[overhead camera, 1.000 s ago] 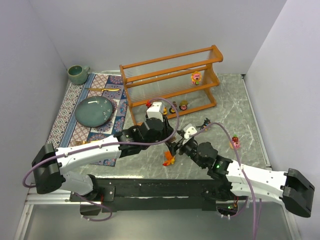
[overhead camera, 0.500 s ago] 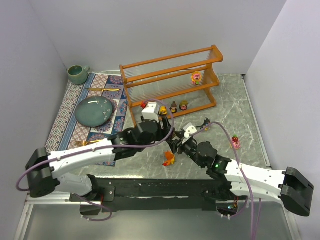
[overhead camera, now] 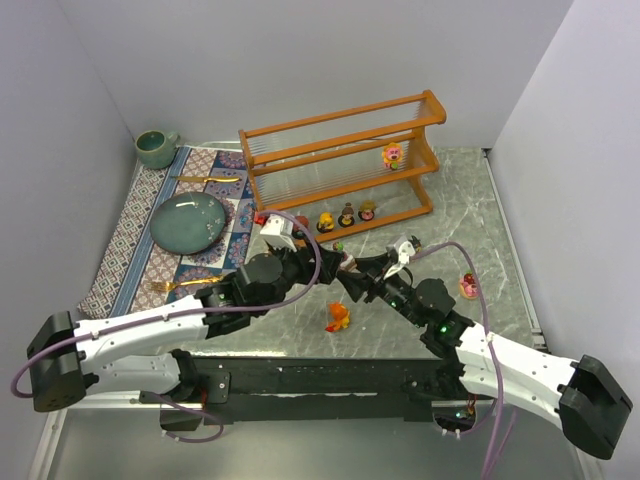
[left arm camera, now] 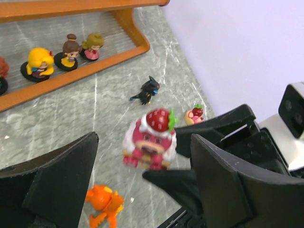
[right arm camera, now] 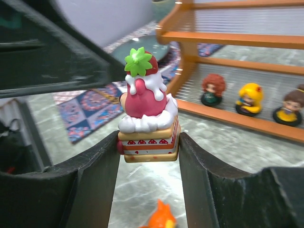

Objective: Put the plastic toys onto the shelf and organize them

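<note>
Jaws: right jaws pinch strawberry-cake figurine (right arm camera: 147, 114), left jaws spread wide near it | likely handover: grip body squarely before right releases, keep upright

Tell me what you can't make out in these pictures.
Left wrist view: red figurine on the shelf, cut off by the left edge.
Right wrist view: orange toy, cut off by the bottom edge.
Top view: strawberry cake toy, tiny and mostly hidden by the right gripper.

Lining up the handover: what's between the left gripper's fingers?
Left wrist view: the pink strawberry-cake figurine, clamped by the right gripper, sits inside the open left gripper.
</note>
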Controlling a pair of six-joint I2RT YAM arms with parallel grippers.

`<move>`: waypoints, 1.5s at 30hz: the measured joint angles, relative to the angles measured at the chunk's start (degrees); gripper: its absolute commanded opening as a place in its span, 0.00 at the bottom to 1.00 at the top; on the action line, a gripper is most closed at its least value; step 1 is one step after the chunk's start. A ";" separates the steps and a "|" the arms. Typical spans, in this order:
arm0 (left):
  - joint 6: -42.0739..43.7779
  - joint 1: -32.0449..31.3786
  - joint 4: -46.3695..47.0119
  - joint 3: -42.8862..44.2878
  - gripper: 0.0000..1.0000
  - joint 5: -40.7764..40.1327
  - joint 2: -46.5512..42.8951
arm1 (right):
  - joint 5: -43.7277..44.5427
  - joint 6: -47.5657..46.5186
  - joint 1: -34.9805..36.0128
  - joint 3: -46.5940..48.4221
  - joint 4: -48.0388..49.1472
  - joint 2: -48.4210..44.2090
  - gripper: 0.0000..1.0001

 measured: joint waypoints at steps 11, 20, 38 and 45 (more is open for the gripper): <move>-4.92 0.00 0.87 1.75 0.58 -1.57 6.12 | -3.02 1.92 -0.28 -0.92 2.82 1.01 0.00; -4.94 -0.55 -0.31 3.50 0.06 -2.95 7.89 | -2.60 1.75 -0.33 -0.96 3.56 3.26 0.00; 4.59 -0.63 -6.62 12.52 0.01 -20.70 10.43 | 4.17 4.55 -0.35 -2.12 2.91 -1.36 1.00; 13.51 5.79 -3.06 17.44 0.01 -27.56 17.94 | 10.19 5.07 -0.35 -2.75 -3.21 -6.40 1.00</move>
